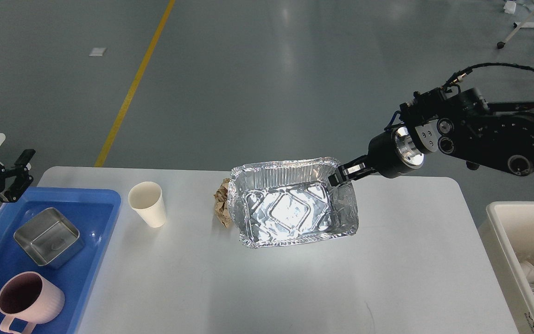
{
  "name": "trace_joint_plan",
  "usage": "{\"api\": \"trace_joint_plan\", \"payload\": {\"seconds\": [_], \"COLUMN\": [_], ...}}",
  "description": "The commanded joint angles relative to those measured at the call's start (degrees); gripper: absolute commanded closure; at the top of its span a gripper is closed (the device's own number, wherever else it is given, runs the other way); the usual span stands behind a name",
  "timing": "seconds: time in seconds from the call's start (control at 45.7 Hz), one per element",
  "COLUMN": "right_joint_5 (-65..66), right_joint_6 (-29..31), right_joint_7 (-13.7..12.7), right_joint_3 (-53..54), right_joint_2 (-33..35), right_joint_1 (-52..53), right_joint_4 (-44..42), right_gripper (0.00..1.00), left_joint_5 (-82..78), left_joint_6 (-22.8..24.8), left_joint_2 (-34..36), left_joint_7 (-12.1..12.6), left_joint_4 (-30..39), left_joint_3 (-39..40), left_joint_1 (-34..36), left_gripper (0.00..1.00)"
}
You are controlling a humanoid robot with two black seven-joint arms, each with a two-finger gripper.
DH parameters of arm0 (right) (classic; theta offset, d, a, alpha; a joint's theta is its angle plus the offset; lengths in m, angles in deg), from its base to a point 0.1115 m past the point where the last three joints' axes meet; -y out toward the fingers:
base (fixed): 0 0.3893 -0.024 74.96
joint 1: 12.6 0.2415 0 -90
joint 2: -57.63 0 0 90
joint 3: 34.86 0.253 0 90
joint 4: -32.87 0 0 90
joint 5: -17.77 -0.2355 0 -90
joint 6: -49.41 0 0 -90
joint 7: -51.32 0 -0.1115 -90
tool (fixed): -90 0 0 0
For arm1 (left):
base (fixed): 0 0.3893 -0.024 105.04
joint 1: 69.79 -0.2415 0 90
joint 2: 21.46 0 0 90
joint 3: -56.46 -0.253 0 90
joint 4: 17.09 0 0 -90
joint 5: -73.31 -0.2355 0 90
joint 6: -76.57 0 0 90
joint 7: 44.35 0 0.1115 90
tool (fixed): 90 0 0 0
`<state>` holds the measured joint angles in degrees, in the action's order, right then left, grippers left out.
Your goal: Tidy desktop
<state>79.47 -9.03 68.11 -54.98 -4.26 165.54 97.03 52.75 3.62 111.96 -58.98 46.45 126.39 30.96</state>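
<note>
1. Desktop fills the lower middle of the view, btwn a blue tray overlapping its left edge & a white bin just off its right edge.
2. Left gripper hangs over the tray's far-left corner, fingers apart, holding nothing.
3. On tray: 1 steel tin, 1 pink mug.
4. On desktop, near far edge: 1 paper cup, 1 brown paper wad; 1 foil pan held in the air above desktop.
5. Right gripper is pinched on the pan's far-right rim corner.
6. Risks: thin foil may buckle or slip w/ a one-corner hold; pan partly hides the wad & could knock it, maybe the cup too.
</note>
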Motion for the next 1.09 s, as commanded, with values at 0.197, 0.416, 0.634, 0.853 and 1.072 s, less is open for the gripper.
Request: {"api": "trace_joint_plan", "payload": {"seconds": [0.197, 0.416, 0.634, 0.853, 1.072], "right_joint_5": [0.0, 0.1, 0.1, 0.2, 0.3], "right_joint_6": [0.0, 0.0, 0.0, 0.0, 0.0], "right_joint_7": [-0.1, -0.4, -0.4, -0.4, -0.4], "right_joint_3": [-0.2, -0.2, -1.0, -1.7, -1.8], "right_joint_2": [-0.1, 0.1, -0.2, -0.7, -1.0], "right_joint_1": [-0.1, -0.2, -0.7, -1.1, -1.3], "right_joint_4": [-0.3, -0.3, -0.3, -0.3, -0.3], "right_gripper": [1.00, 1.00, 1.00, 1.00, 1.00], "left_joint_5": [-19.9, -21.2, -21.1, -21.1, -20.7], "left_joint_6": [-4.5, -4.4, -3.8, -1.8, 4.1], "left_joint_2": [4.0, 17.0, 28.0, 43.1, 53.4], "left_joint_7": [16.1, 15.5, 16.3, 18.0, 16.7], "left_joint_4": [6.0, 15.6, 20.0, 26.6, 27.2], "left_joint_3": [-4.1, -13.0, -13.8, -16.3, -15.9], "left_joint_1": [2.6, 1.7, -0.1, -1.3, -0.6], "left_gripper": [0.07, 0.09, 0.13, 0.13, 0.13]}}
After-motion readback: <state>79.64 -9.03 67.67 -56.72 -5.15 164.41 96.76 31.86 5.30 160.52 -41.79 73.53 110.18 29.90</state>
